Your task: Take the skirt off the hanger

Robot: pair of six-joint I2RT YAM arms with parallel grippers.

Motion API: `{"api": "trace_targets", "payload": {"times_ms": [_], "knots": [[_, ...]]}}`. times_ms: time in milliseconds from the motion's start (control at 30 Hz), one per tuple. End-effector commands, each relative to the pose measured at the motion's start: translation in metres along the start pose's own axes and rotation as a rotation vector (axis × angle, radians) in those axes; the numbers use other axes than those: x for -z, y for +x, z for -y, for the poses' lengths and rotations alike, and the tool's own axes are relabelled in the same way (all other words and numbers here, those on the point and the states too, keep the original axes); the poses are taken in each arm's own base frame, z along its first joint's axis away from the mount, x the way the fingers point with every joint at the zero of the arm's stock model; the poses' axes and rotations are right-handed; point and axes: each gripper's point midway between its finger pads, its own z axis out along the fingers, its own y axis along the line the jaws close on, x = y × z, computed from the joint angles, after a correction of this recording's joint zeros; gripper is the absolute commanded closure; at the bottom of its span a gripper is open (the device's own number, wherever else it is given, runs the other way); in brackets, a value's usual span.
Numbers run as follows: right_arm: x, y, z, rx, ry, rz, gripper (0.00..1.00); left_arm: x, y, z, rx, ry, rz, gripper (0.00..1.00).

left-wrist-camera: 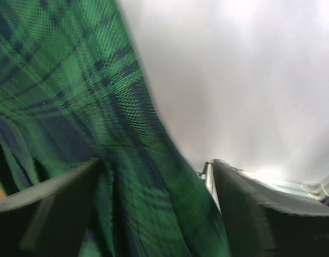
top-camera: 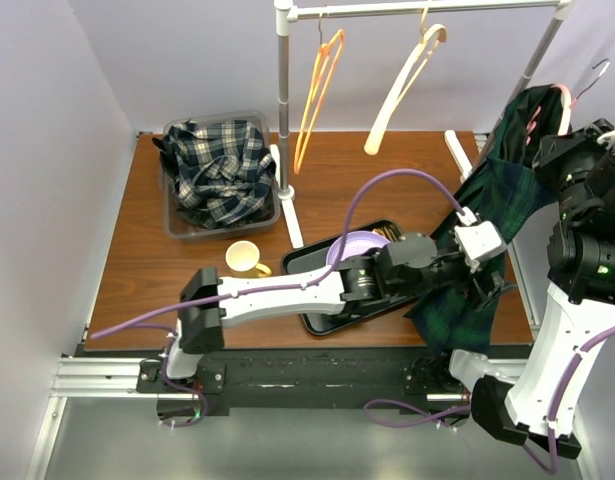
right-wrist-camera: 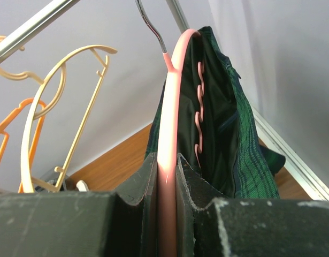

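Right claw (right-wrist-camera: 167, 211) clamped on the pink hanger (right-wrist-camera: 167, 123). Left claw (left-wrist-camera: 153, 209) spread wide, green plaid skirt (left-wrist-camera: 73, 96) hanging below the hanger, cloth between the jaws, unpinched. Risk: cloth slips out on closing, or waistband snags the hanger's notches and twists it loose.

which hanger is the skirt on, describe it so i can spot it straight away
Look along the metal clothes rail at the back, then past its right end. There the right gripper is clamped on a pink hanger draped with a dark green plaid skirt. The orange hanger and cream hanger on the rail are bare.
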Motion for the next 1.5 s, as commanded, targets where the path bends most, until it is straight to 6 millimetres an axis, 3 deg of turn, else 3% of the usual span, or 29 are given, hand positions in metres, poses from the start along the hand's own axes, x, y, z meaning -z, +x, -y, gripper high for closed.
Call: {"api": "trace_targets", "payload": {"times_ms": [0, 33, 67, 100, 200, 233, 300, 533, 633, 667, 700, 767, 900, 1033, 1067, 1100, 1167, 1300, 1467], "knots": [[0.022, -0.056, -0.032, -0.031, -0.146, 0.215, 1.0, -0.013, -0.012, -0.007, -0.007, -0.069, 0.048, 0.29], [0.022, -0.056, -0.033, -0.021, -0.152, 0.215, 1.0, -0.014, -0.008, -0.013, -0.007, -0.098, 0.045, 0.41], [0.023, -0.057, -0.033, -0.012, -0.15, 0.217, 1.0, -0.014, -0.008, -0.015, -0.009, -0.114, 0.044, 0.79], [0.023, -0.058, -0.032, 0.008, -0.146, 0.22, 1.0, -0.014, -0.004, -0.018, -0.009, -0.126, 0.036, 0.99], [0.02, -0.069, -0.034, 0.032, -0.134, 0.237, 1.0, -0.008, 0.005, -0.029, -0.026, -0.183, 0.013, 1.0], [0.014, -0.072, -0.034, 0.033, -0.123, 0.237, 1.0, -0.004, -0.001, -0.034, -0.029, -0.216, 0.022, 1.0], [0.022, -0.089, -0.04, 0.02, -0.136, 0.281, 1.0, 0.002, -0.004, -0.044, -0.059, -0.264, 0.034, 1.0], [0.044, -0.134, -0.06, -0.037, -0.204, 0.423, 1.0, 0.044, -0.046, -0.106, -0.224, -0.624, 0.123, 1.0], [0.058, -0.149, -0.071, -0.071, -0.267, 0.481, 1.0, 0.064, -0.073, -0.119, -0.259, -0.724, 0.216, 1.0], [0.055, -0.144, -0.073, -0.076, -0.281, 0.473, 1.0, 0.069, -0.079, -0.122, -0.297, -0.751, 0.22, 1.0], [0.068, -0.147, -0.074, -0.094, -0.303, 0.497, 1.0, 0.074, -0.085, -0.125, -0.306, -0.779, 0.233, 1.0], [0.072, -0.146, -0.075, -0.103, -0.316, 0.498, 1.0, 0.09, -0.102, -0.136, -0.327, -0.87, 0.273, 1.0], [0.08, -0.145, -0.084, -0.124, -0.373, 0.488, 1.0, 0.111, -0.114, -0.157, -0.35, -0.988, 0.273, 1.0], [0.077, -0.153, -0.087, -0.148, -0.373, 0.493, 1.0, 0.137, -0.107, -0.183, -0.326, -1.096, 0.225, 1.0], [0.082, -0.157, -0.089, -0.15, -0.38, 0.505, 1.0, 0.141, -0.094, -0.189, -0.317, -1.1, 0.211, 1.0], [0.084, -0.158, -0.09, -0.156, -0.385, 0.507, 1.0, 0.15, -0.104, -0.19, -0.296, -1.098, 0.236, 1.0], [0.085, -0.157, -0.092, -0.162, -0.397, 0.504, 1.0, 0.158, -0.096, -0.197, -0.268, -1.096, 0.238, 1.0], [0.083, -0.149, -0.092, -0.164, -0.412, 0.486, 1.0, 0.176, -0.105, -0.207, -0.231, -1.104, 0.265, 1.0], [0.078, -0.14, -0.091, -0.161, -0.415, 0.462, 1.0, 0.18, -0.112, -0.206, -0.242, -1.085, 0.286, 1.0]]}}
